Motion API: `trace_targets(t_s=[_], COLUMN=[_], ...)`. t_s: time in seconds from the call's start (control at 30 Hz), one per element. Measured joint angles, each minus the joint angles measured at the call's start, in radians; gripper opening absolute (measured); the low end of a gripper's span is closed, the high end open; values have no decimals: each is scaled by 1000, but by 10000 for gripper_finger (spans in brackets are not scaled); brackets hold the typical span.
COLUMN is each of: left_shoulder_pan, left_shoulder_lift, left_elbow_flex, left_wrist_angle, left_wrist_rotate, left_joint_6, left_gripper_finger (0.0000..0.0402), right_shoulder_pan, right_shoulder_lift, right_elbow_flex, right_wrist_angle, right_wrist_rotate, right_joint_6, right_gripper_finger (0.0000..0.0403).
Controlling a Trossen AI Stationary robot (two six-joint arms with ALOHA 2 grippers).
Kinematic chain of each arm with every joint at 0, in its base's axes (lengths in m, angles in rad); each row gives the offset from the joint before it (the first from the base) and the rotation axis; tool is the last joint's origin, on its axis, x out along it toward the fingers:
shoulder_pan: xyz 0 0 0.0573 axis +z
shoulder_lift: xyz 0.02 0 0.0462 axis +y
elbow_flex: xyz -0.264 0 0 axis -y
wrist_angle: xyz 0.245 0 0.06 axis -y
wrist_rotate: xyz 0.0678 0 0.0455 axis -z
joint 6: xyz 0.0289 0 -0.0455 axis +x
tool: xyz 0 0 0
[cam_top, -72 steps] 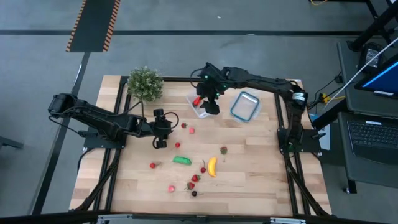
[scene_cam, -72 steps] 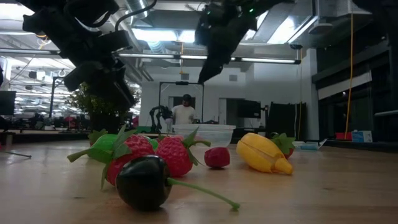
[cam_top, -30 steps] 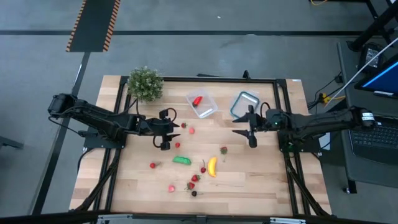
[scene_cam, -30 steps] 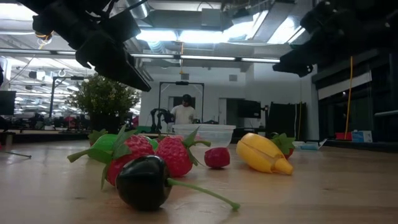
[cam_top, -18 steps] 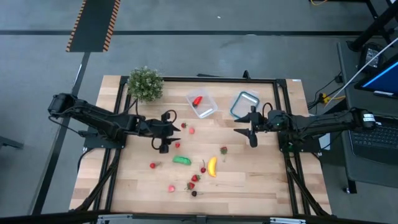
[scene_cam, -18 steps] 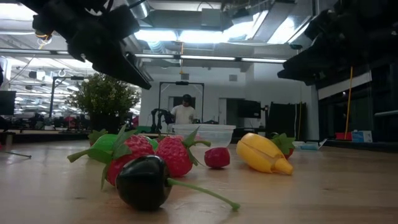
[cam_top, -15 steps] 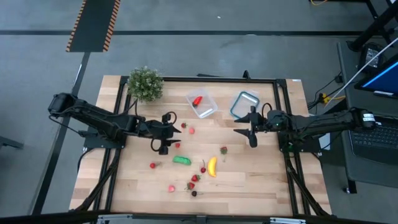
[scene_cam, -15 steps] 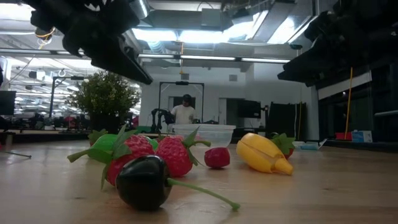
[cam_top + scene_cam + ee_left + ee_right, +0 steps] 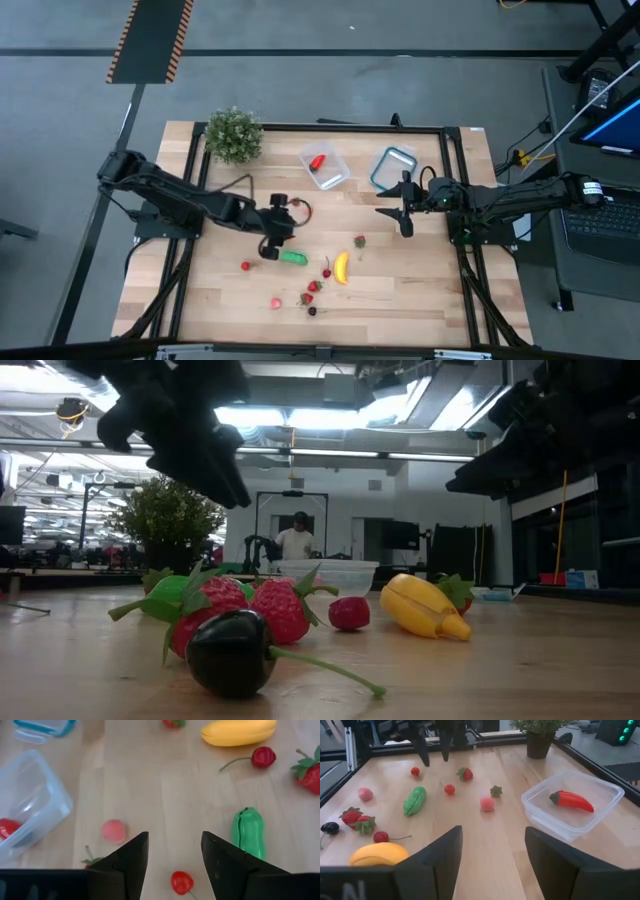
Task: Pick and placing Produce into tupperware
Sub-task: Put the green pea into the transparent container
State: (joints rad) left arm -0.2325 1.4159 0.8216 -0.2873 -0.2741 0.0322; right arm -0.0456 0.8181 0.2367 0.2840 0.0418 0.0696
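While the left claw (image 9: 271, 243) hangs spread and empty above mid-tabletop, a small red berry (image 9: 182, 882) and the green oblong piece (image 9: 293, 257) lie too far below for closing now to knock one away. One red pepper (image 9: 317, 162) sits in the tupperware (image 9: 325, 167) near the far edge; the right claw (image 9: 392, 211) waits spread. No legible writing.
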Motion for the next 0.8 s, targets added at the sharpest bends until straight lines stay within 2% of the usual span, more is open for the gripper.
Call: trace_targets(t_s=[0.13,0.47,0.67,0.8], left_shoulder_pan=[-19,-118,-173,-193], left_shoulder_lift=[81,247,263,264], left_elbow_flex=[74,283,321,321], left_wrist_angle=[-52,-316,-326,-332], left_wrist_rotate=[1,3,33,30], left_joint_6=[-13,-133,-201,-239], left_gripper_finger=[176,176,176,176], right_shoulder_pan=[0,0,0,1], right_shoulder_lift=[0,0,0,0], right_elbow_flex=[0,0,0,0], right_wrist_angle=[-26,-101,-103,-103], right_wrist_rotate=[0,-1,-1,-42], right_joint_6=[0,18,28,34], right_gripper_finger=[218,218,218,218])
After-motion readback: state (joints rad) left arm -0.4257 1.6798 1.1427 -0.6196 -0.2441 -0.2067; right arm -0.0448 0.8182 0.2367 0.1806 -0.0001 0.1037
